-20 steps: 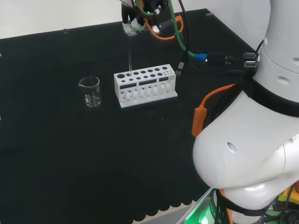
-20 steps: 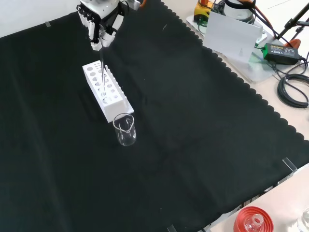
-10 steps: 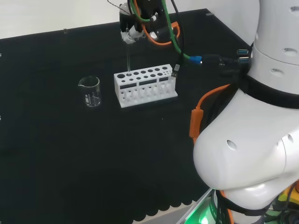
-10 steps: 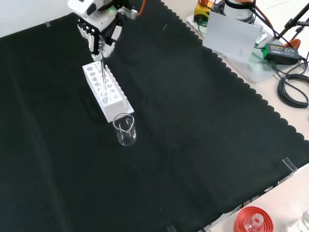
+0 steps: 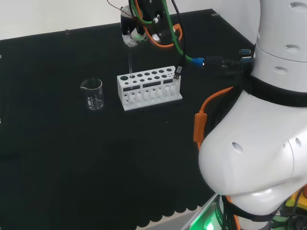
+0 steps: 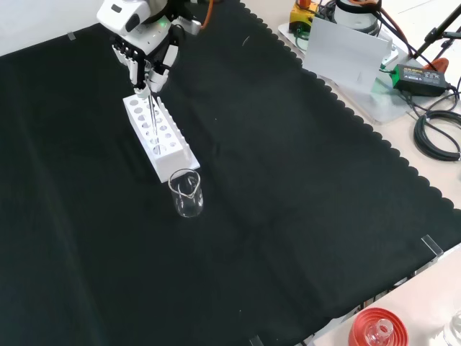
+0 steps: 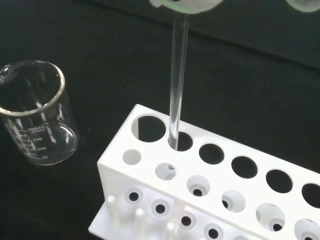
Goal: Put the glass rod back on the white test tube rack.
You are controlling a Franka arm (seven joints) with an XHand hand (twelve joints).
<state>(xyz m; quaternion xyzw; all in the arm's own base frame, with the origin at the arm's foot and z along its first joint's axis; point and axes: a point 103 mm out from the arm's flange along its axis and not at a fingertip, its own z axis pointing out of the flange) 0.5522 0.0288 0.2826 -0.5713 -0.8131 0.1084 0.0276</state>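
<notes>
**Rod tip now inside a rack hole**

My black and white hand [image 6: 146, 56] pinches the top of the thin clear glass rod [image 7: 177, 85], fingers curled round it, and the rod hangs straight down below my palm. Over the last second I have come lower and shifted a little: the rod's lower end, which hung above the white plastic test tube rack [image 5: 149, 88], has now entered one of the large round holes in the rack's back row, the second from the end nearest the clear glass beaker [image 5: 92, 94]. The wrist view shows the rod passing through that hole's rim, upright and close against the left edge

So I judge the aiming is done and the insertion has begun. What is left, as I see it, is to keep going straight down until the rod seats, then let my fingers go. The beaker stands beside the rack's end, apart from it and out of my path
</notes>
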